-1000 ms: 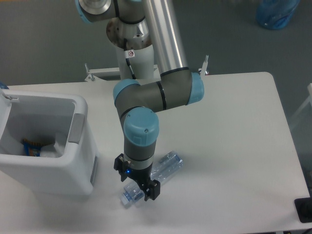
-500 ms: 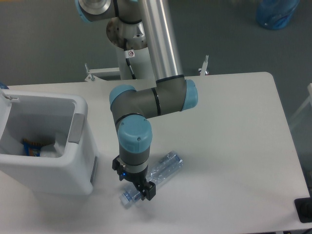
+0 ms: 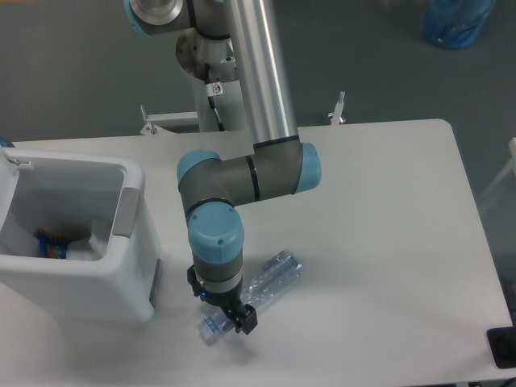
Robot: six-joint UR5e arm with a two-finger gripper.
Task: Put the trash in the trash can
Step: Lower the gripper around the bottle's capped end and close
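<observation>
The crushed clear bluish plastic bottle (image 3: pixel 270 275) lies on the white table, slanting from its cap end at the lower left (image 3: pixel 209 328) up to the right. My gripper (image 3: pixel 224 306) points straight down over the bottle's neck end. Its dark fingers (image 3: pixel 247 318) stand on either side of the bottle, apart and open. The trash can (image 3: pixel 121 278), a large white bin with a grey panel, stands at the left. Inside it lies a white crumpled wad (image 3: pixel 83 249) beside a blue and orange item (image 3: pixel 50 242).
The arm's base and mounting bracket (image 3: pixel 173 119) are at the table's far edge. A blue bag (image 3: pixel 456 22) lies on the floor at the top right. A dark object (image 3: pixel 503 348) sits at the table's lower right corner.
The arm's wrist and gripper have shifted slightly left and down onto the bottle's neck end. The bottle has not moved.
</observation>
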